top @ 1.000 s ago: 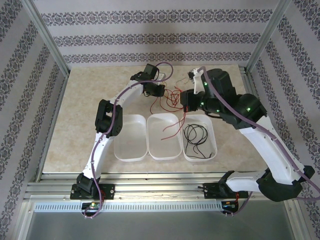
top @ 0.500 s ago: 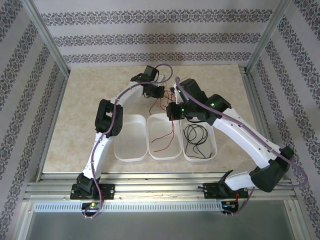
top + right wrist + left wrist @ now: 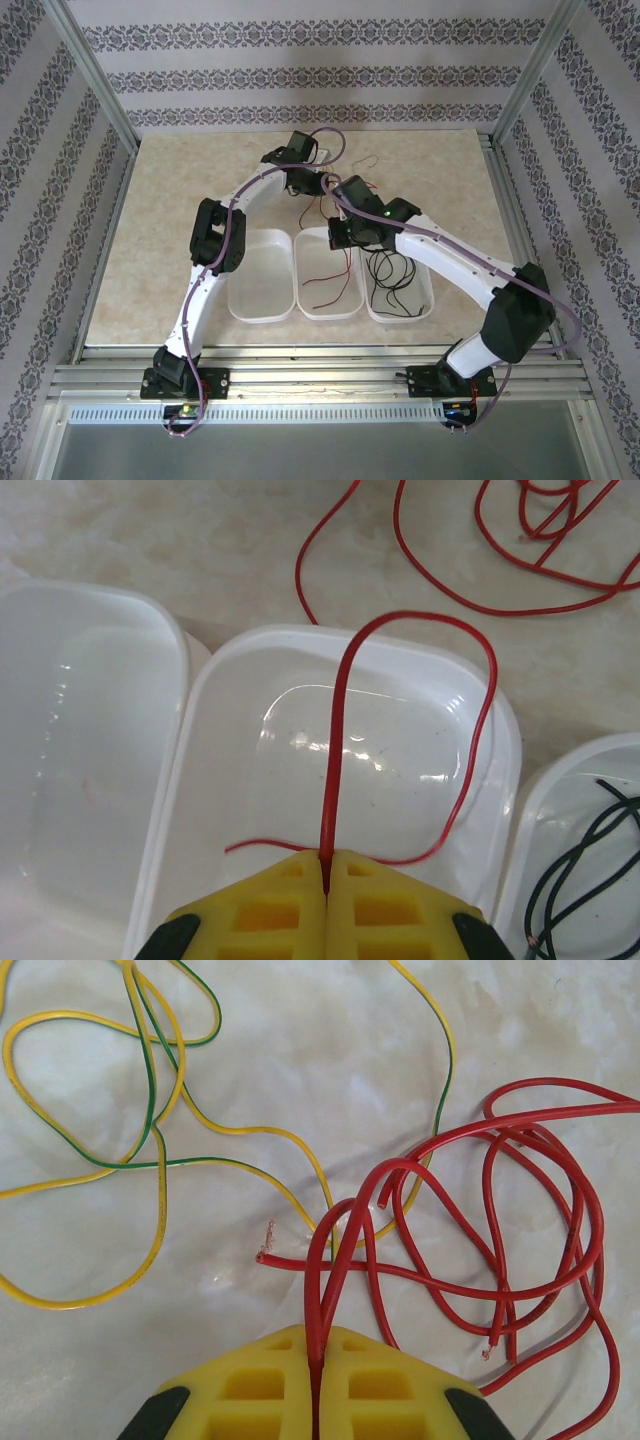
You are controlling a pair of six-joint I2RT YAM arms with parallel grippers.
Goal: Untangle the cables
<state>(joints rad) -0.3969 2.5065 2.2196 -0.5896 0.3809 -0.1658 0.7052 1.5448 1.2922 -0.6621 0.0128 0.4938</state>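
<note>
— Cables (image 3: pixel 400 1271)?
— Thin red loops tangled on the table (image 3: pixel 300 1040) beside a yellow-green cable (image 3: pixel 152 1128); left end effector (image 3: pixel 316 1355) pinches a red strand.
— Right end effector (image 3: pixel 327 875)?
— Clamped on a red cable over the middle tray (image 3: pixel 400 740).

the table (image 3: pixel 150 230) lies bare on the left and far right; three trays (image 3: pixel 262 290) (side by side) fill the near middle, red wires (image 3: pixel 310 1260) sprawling just behind.

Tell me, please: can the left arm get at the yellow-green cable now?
Likely not yet: the yellow-green cable lies open on the table just ahead, but the left hand is shut on red cables.
</note>
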